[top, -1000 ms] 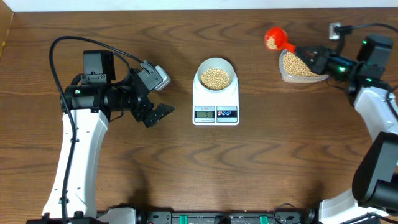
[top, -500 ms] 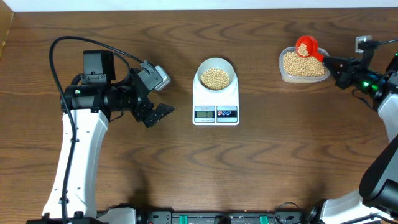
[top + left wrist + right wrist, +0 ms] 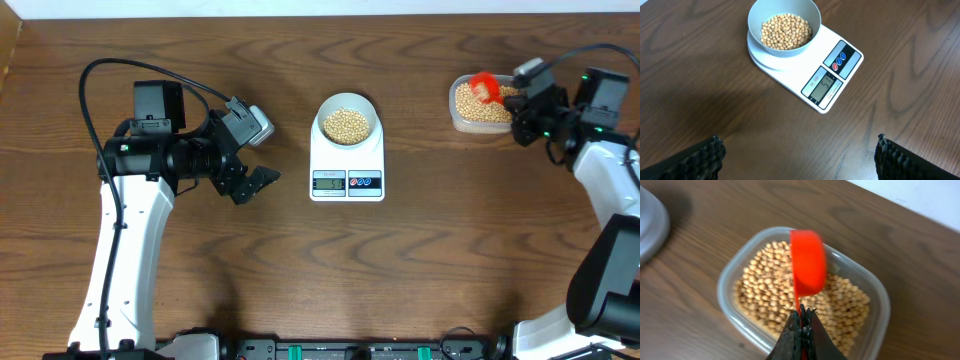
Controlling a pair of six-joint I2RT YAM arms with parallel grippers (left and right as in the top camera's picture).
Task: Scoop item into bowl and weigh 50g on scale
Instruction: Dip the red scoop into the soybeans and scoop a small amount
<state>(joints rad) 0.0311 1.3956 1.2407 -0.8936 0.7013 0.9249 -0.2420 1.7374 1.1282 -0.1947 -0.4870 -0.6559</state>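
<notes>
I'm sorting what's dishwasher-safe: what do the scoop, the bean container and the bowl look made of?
The scoop is likely plastic: opaque red, even colour, slight sheen. The container looks like clear plastic, as the beans show through its thin rounded wall. The bowl is smooth and pale, plastic or glazed ceramic; I cannot tell which.

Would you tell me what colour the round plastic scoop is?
The round plastic scoop is bright red, clearest in right wrist view.

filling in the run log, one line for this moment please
left fingers: open, empty | right fingers: shut on scoop over tub of beans | bowl: beans in, on scale
</notes>
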